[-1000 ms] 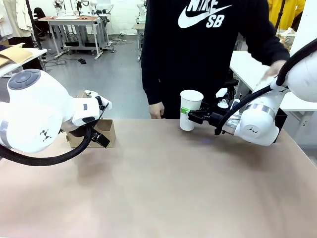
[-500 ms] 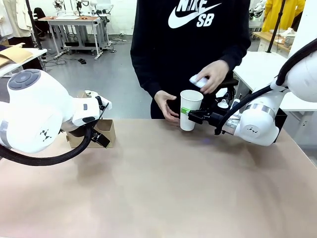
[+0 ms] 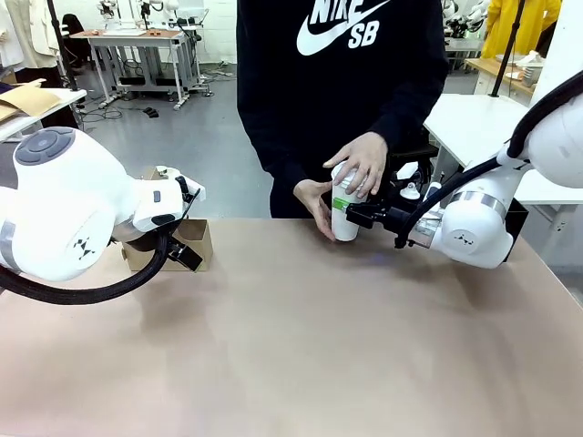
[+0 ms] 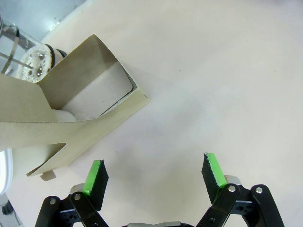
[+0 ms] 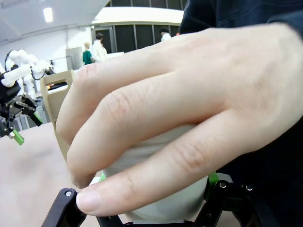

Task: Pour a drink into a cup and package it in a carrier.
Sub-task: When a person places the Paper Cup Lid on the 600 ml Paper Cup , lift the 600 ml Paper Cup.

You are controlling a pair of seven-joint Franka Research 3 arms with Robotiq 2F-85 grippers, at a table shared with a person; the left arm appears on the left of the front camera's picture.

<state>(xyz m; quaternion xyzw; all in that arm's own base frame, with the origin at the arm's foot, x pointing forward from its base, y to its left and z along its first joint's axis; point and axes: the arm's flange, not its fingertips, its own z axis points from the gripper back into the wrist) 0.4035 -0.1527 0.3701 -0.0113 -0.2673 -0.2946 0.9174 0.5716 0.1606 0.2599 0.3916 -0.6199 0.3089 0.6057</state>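
sweatshirt [image 3: 342,91] print: "NIKE SB" plus swoosh, white on black, top centre, letters' tops cropped
other text: none legible

1. upper hand [image 3: 360,162]: a second ago stretched off to picture right; half a second ago above the cup [image 3: 343,225] with a white lid in its fingers; now pressed down over the cup's rim, covering it.
2. lid: now on the cup's top, partly hidden by the upper hand.
3. lower hand [image 3: 315,200]: a second ago hanging at the table [image 3: 273,346] edge; now curled against the cup's side.
4. torso [image 3: 337,82]: shifted toward picture left.
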